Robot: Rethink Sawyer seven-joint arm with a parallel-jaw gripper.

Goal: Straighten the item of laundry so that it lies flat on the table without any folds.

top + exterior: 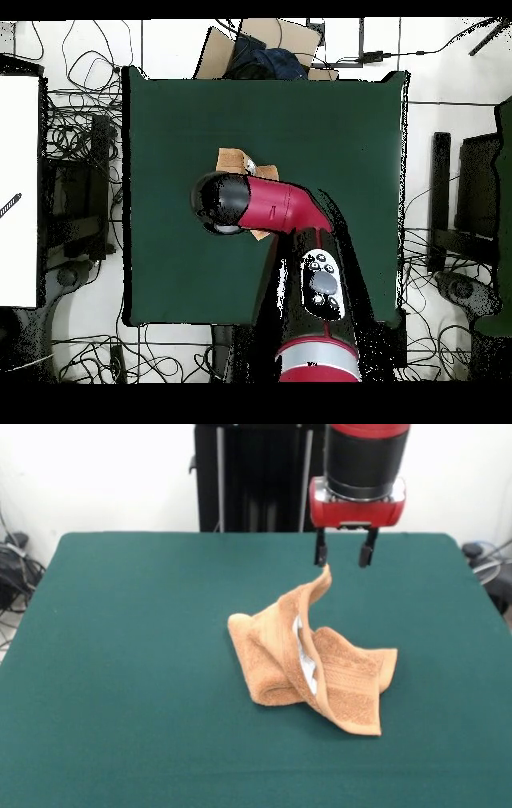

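The gripper [345, 556] hangs above the far half of the table [120, 664], its 2 fingers [321, 552] spread apart with a clear gap between them and nothing held. The towel [320, 664] lies crumpled near the table centre, folded over itself in several layers, with 1 corner [322, 576] standing up in a peak whose tip sits just below the finger on the picture's left. In the overhead view the arm [290, 215] covers most of the towel [232, 160], so the extent of the folds beneath cannot be read from that view. Risk 1: the raised corner is unsupported and will probably slump, leaving a closing grasp empty. Risk 2: a grasp taken lower could pinch 2 layers together, carrying a fold along. Risk 3: pulling the corner sideways could drag the whole bundle across the felt instead of opening it, since nothing anchors the far edge.
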